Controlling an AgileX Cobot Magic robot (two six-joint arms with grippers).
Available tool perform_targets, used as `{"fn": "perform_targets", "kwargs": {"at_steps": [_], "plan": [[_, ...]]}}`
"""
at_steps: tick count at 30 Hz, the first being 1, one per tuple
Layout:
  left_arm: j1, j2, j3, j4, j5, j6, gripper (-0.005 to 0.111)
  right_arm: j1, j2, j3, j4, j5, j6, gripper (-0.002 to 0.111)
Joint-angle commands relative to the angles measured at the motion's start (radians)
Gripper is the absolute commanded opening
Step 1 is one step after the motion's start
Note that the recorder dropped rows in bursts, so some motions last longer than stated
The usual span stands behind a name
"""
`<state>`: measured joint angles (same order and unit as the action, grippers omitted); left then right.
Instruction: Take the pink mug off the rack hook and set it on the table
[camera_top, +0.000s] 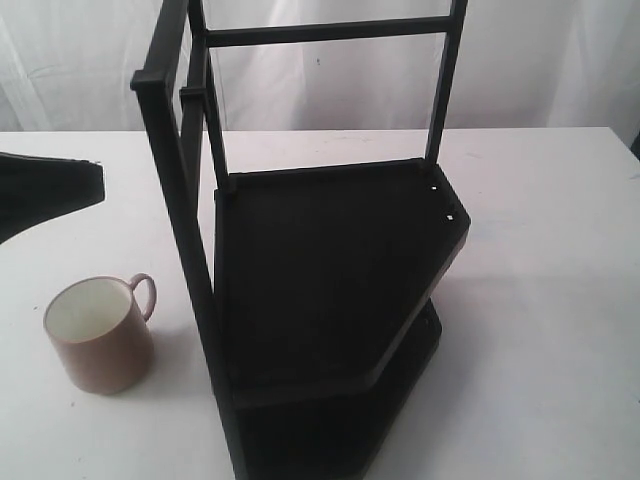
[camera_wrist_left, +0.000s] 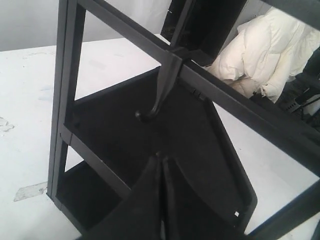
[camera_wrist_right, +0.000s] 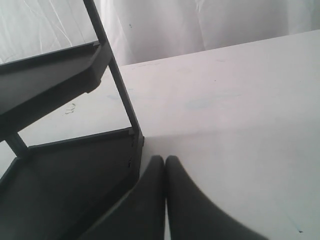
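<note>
The pink mug (camera_top: 100, 335) stands upright on the white table (camera_top: 540, 300), left of the black rack (camera_top: 330, 270), with its loop handle turned toward the rack. Nothing hangs on the rack hook (camera_wrist_left: 159, 92), a curved black peg on the upper side bar. My left gripper (camera_top: 98, 185) is shut and empty at the left edge, above and behind the mug and apart from it. In the left wrist view this gripper (camera_wrist_left: 161, 159) points at the rack's upper shelf. My right gripper (camera_wrist_right: 165, 160) is shut and empty over the table beside the rack's lower shelf corner (camera_wrist_right: 134, 137); the exterior view does not show it.
The tall rack frame (camera_top: 170, 130) fills the middle of the table. A white curtain (camera_top: 540, 70) hangs behind. In the left wrist view, a white puffy jacket (camera_wrist_left: 270, 50) and dark equipment (camera_wrist_left: 305, 90) lie beyond the table's edge.
</note>
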<state>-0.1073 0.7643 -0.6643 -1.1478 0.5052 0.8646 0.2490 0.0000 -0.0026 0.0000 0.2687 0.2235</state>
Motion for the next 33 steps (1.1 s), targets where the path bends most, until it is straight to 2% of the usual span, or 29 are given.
{"fn": "perform_targets", "kwargs": {"at_steps": [1, 5, 9, 12, 16, 19, 26, 33], "plan": [[-0.048, -0.015, 0.005, -0.017, -0.025, 0.047, 0.0, -0.001, 0.0, 0.003, 0.0, -0.006, 0.003, 0.0], [-0.135, -0.056, 0.005, 0.004, -0.162, 0.113, 0.0, -0.001, 0.0, 0.003, 0.0, -0.004, 0.005, 0.0], [-0.137, -0.096, 0.007, 0.112, -0.199, 0.091, 0.0, -0.001, 0.0, 0.003, 0.0, -0.004, 0.005, 0.0], [-0.137, -0.118, 0.007, 0.269, -0.209, -0.059, 0.0, -0.001, 0.0, 0.003, 0.0, -0.004, 0.005, 0.0], [-0.137, -0.148, 0.056, 0.488, -0.266, -0.353, 0.0, -0.001, 0.0, 0.003, 0.0, -0.004, 0.005, 0.0], [-0.137, -0.171, 0.11, 0.586, -0.331, -0.503, 0.0, -0.001, 0.0, 0.003, 0.0, -0.006, 0.005, 0.0], [-0.137, -0.221, 0.254, 0.836, -0.538, -0.714, 0.0, -0.001, 0.0, 0.003, 0.0, -0.006, 0.005, 0.0], [-0.137, -0.311, 0.39, 0.843, -0.662, -0.722, 0.0, -0.001, 0.0, 0.003, 0.0, -0.004, 0.005, 0.0]]}}
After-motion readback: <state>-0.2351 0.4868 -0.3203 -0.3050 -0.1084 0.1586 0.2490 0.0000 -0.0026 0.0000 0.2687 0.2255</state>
